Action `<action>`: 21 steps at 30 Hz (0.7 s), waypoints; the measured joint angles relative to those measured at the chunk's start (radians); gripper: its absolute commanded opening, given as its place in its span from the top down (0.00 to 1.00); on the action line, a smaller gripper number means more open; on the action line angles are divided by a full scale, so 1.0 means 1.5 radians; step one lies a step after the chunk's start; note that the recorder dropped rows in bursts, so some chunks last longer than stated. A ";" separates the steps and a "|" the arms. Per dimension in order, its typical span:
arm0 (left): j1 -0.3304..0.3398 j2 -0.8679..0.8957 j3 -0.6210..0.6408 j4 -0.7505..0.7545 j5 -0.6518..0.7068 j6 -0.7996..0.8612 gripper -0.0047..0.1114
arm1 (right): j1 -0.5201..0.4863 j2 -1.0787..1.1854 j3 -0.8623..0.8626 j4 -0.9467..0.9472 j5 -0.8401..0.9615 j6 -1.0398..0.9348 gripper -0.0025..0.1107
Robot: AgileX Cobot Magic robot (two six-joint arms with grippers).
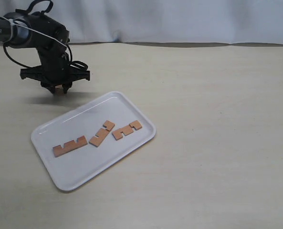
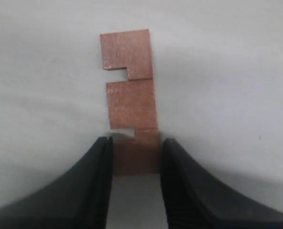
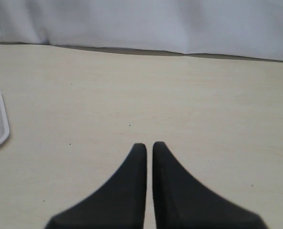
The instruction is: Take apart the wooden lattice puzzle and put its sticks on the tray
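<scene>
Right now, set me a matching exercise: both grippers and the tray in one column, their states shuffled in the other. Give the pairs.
1. left gripper
2. right gripper
3. tray

A. closed on nothing
B. three sticks lying in it
C. clamped on one notched stick

Pairs: 1-C, 2-A, 3-B.

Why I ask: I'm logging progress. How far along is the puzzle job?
Done: three reddish-brown notched wooden sticks lie on the white rectangular plastic tray. In hand: the left gripper grips the fourth stick, down at the table beside the tray. Left: setting that stick down on the tray.
</scene>
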 measured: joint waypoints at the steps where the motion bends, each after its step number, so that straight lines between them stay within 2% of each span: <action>1: -0.001 -0.007 0.002 -0.006 0.005 0.028 0.96 | 0.000 0.000 0.000 0.000 0.000 0.000 0.94; 5: -0.017 -0.052 0.003 -0.032 0.013 0.118 0.96 | 0.000 0.000 0.000 0.000 0.000 0.000 0.94; 13: -0.103 -0.151 0.019 -0.053 0.050 0.245 0.96 | 0.000 0.000 0.000 0.000 0.000 0.000 0.94; 16: -0.119 -0.186 0.078 -0.091 0.052 0.276 0.96 | 0.000 0.000 0.000 0.000 0.000 0.000 0.94; 21: -0.150 -0.254 0.216 -0.173 -0.007 0.358 0.96 | 0.000 0.000 0.000 0.000 0.000 0.000 0.94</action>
